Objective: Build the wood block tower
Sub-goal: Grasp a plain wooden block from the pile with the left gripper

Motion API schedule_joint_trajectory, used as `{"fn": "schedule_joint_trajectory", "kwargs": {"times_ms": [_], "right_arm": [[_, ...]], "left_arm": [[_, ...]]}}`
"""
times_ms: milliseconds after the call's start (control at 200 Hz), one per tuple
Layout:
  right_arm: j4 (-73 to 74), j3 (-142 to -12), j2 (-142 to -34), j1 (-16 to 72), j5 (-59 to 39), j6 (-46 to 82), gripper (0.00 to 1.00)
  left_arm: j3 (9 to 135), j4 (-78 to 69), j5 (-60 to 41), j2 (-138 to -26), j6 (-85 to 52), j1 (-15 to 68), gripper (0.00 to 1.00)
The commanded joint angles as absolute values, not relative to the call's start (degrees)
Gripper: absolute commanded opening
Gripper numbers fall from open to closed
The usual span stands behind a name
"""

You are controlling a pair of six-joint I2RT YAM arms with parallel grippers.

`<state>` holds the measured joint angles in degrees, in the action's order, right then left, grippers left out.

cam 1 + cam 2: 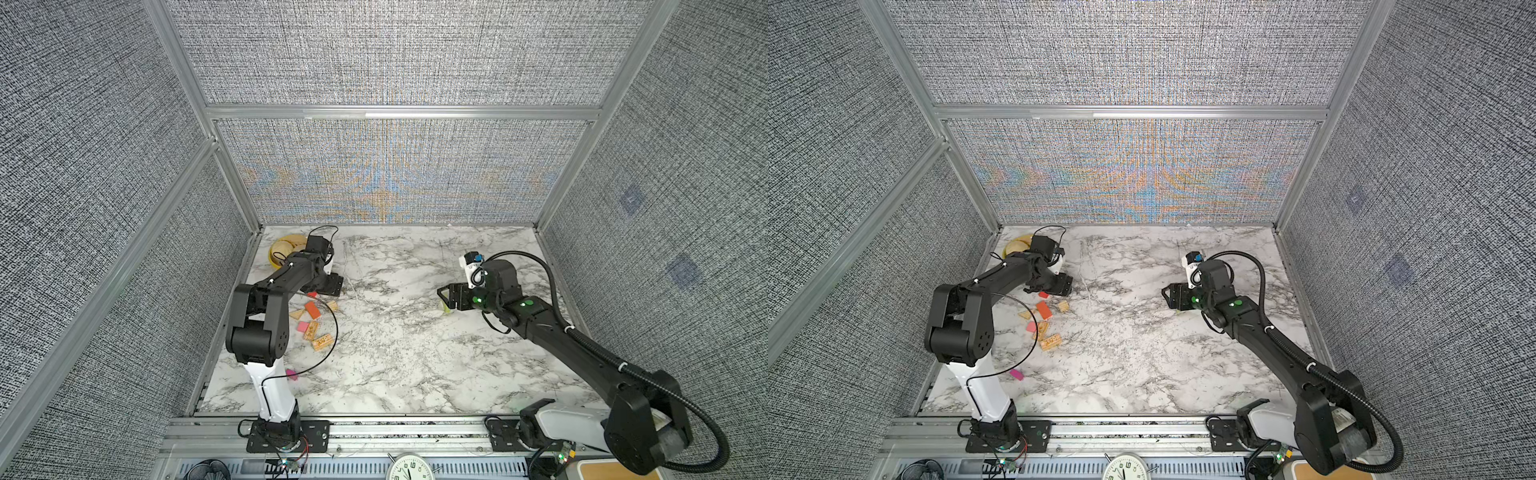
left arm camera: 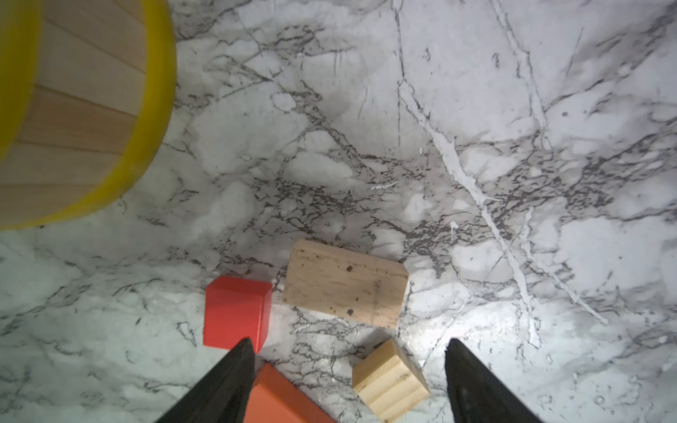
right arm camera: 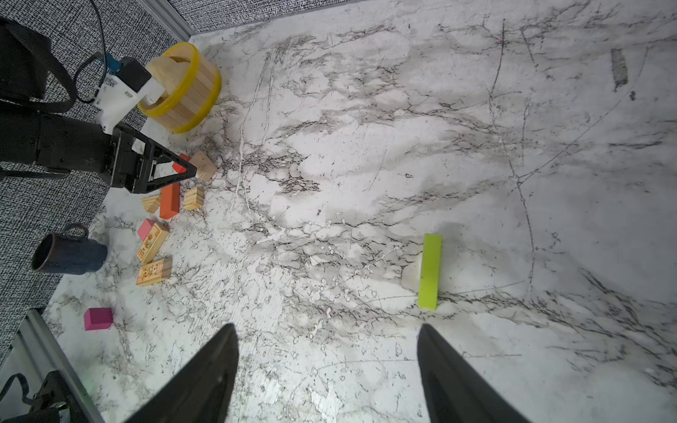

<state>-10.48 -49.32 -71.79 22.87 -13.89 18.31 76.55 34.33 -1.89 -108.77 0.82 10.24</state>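
Marble-patterned white and grey, the table (image 1: 395,353) carries everything. In its far left corner sits a yellow-rimmed steamer (image 1: 279,249), and the right wrist view shows a dark mug (image 3: 69,252) near the left edge.

The wood blocks (image 1: 311,320) lie scattered on the left side, each resting singly on the table. The left gripper (image 1: 330,289) hangs over the far end of the scatter with its jaws spread and nothing held. In the left wrist view a small tan cube (image 2: 390,381) lies between the two fingers (image 2: 234,381), clear of both. An orange bar (image 2: 282,399) runs close beside one finger; whether they touch I cannot tell. A red cube (image 2: 234,315) sits just at that fingertip, and a tan bar (image 2: 346,284) lies beside it, beyond the opening.

Nearer the front are a pink block (image 3: 145,227), two printed tan blocks (image 3: 152,243) and, alone, a magenta cube (image 3: 98,318).

On the right, the right gripper (image 1: 442,296) hangs well above the table with its jaws wide apart and empty. A green bar (image 3: 430,273) lies flat just past one fingertip, outside the gap, well apart from the other blocks.
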Motion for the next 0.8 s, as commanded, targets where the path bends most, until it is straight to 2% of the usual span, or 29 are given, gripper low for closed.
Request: {"fn": "schedule_joint_trajectory", "kwargs": {"times_ms": [0,110,615,795], "right_arm": [[-9.3,-49.6,-72.1,22.9,-13.8,18.4,0.78],[-9.5,-49.9,-73.0,22.9,-14.0,18.4,0.78],[-10.5,-51.0,-74.7,22.8,-13.3,17.6,0.78],[-10.7,-50.9,-74.8,22.8,-13.1,17.5,0.78]], "left_arm": [[77.8,33.2,-2.6,-110.0,2.1,10.1,0.79],[78.5,33.8,-2.6,-111.4,2.7,10.1,0.75],[82.5,36.6,-4.4,-117.2,5.1,9.2,0.74],[82.3,37.1,-5.0,-117.6,5.7,9.0,0.66]]}}
